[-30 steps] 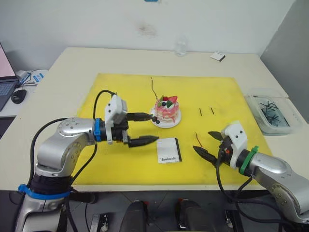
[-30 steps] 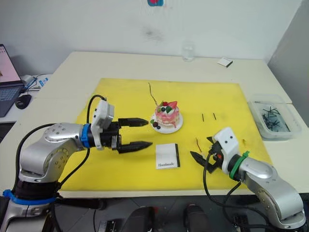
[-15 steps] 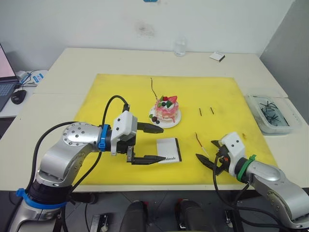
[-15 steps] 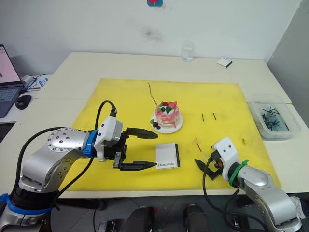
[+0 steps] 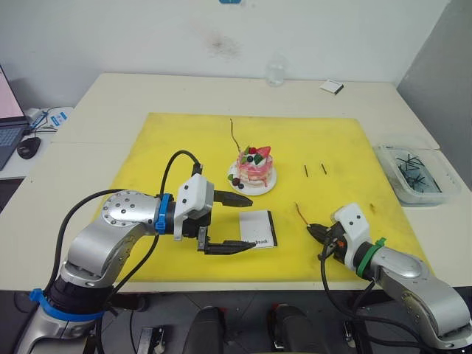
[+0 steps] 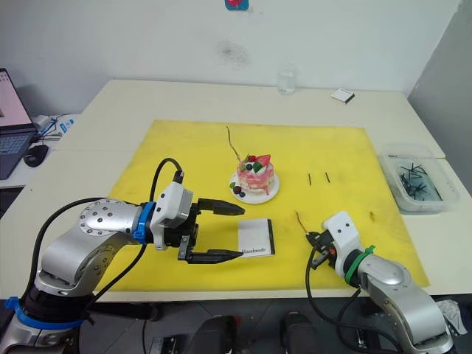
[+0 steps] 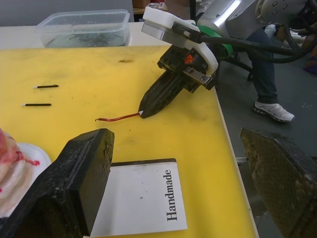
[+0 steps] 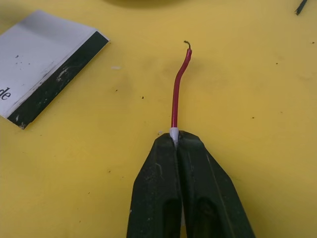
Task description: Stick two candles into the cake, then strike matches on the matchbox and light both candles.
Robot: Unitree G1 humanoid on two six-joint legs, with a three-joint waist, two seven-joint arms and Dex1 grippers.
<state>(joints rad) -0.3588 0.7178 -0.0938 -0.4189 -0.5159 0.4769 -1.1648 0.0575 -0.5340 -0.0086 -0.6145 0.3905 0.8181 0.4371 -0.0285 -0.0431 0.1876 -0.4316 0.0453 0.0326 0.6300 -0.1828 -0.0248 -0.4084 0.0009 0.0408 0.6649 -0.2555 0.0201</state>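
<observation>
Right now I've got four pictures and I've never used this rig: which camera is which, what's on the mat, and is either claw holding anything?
The two wide pictures come from the robot's head, looking down over both arms. The other two come from cameras on each wrist, looking along that claw's fingers.

On the yellow mat sit the cake with one candle already stuck in it, the matchbox marked "Handmade", and two matches.

The right gripper is shut on the pale end of the red candle, which lies on the mat. The left gripper is open, holding nothing, its fingers well above the mat.
</observation>
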